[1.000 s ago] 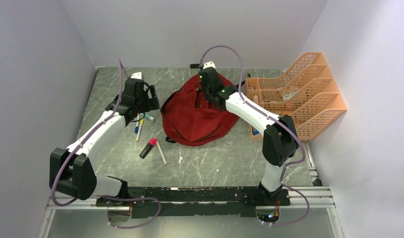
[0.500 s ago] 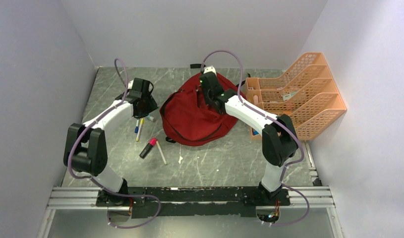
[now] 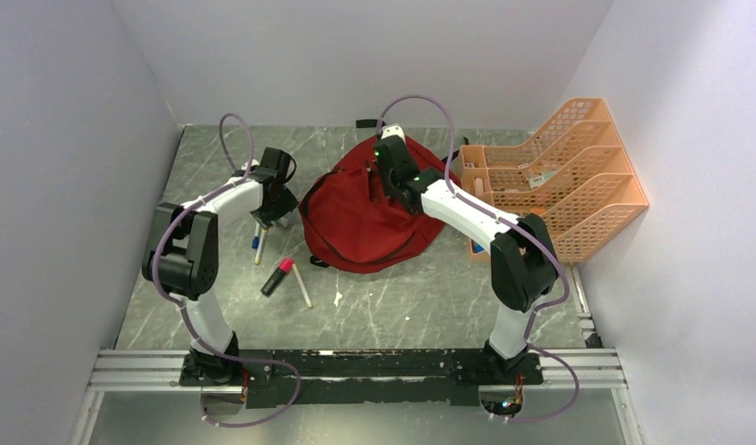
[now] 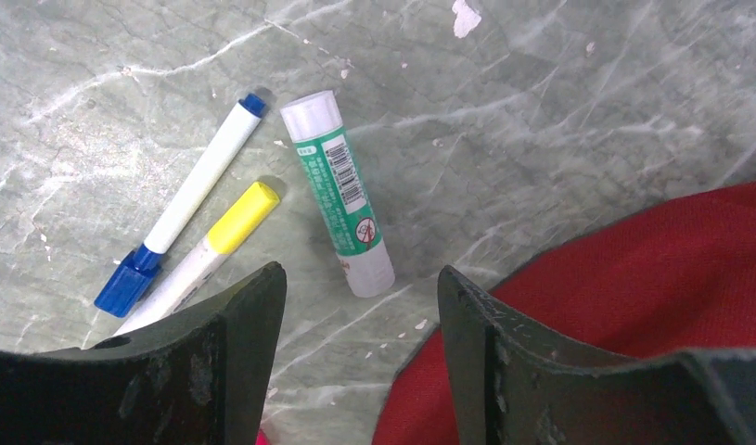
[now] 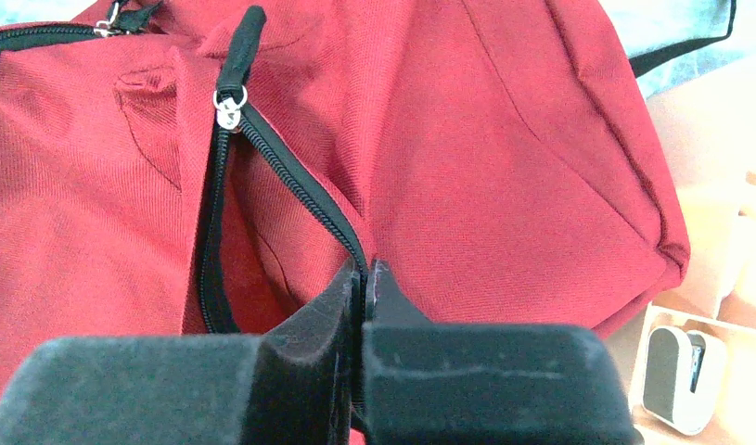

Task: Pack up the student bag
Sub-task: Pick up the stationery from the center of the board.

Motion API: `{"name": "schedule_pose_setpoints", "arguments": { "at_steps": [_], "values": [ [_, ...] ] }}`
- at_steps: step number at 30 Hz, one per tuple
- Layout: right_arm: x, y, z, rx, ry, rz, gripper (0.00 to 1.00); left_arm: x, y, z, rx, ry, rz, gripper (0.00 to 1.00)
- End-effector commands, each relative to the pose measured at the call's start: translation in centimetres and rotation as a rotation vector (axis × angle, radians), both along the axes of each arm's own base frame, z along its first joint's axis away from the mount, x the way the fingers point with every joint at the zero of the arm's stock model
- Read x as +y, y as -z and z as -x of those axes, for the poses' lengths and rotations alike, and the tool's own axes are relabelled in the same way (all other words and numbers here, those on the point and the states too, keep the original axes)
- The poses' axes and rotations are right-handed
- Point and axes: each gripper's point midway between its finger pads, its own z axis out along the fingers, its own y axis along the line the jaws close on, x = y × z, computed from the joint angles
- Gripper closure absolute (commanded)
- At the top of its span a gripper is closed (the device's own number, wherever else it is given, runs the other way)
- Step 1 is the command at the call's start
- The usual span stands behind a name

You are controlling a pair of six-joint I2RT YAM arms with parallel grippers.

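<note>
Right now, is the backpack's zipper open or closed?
Open, at least partly: on the backpack the zipper parts into a dark gap below its pull, and the right claw pinches one edge.

In the left wrist view, a finger (image 4: 225, 357) of the left gripper (image 4: 360, 283) hid the lower end of the yellow-capped marker (image 4: 227, 227), and the frame's edges cut off the student bag (image 4: 652, 269). In the right wrist view, the bag's zipper edge (image 5: 300, 190) was lost where the right gripper (image 5: 365, 273) pinched together. A small white-and-grey object (image 5: 680, 375) in the corner was too blurred to name.
</note>
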Motion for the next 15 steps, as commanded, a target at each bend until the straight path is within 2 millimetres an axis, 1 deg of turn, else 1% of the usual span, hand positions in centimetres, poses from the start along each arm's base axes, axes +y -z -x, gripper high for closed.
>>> {"name": "schedule_pose_setpoints", "arguments": {
  "at_steps": [1,8,15],
  "values": [
    [-0.2,-1.4,-0.1,-0.043,0.010,-0.017,1.00,0.2,-1.2,-1.4,-0.042,-0.043,-0.024,0.35],
    [-0.3,-1.2,0.0,-0.044,-0.001,0.001,1.00,0.3,0.8,-1.5,-0.012,-0.052,-0.037,0.37],
    [-0.2,-1.2,0.1,-0.045,-0.021,-0.004,1.00,0.2,1.9,-2.1,-0.008,-0.042,-0.042,0.44]
  ]
}}
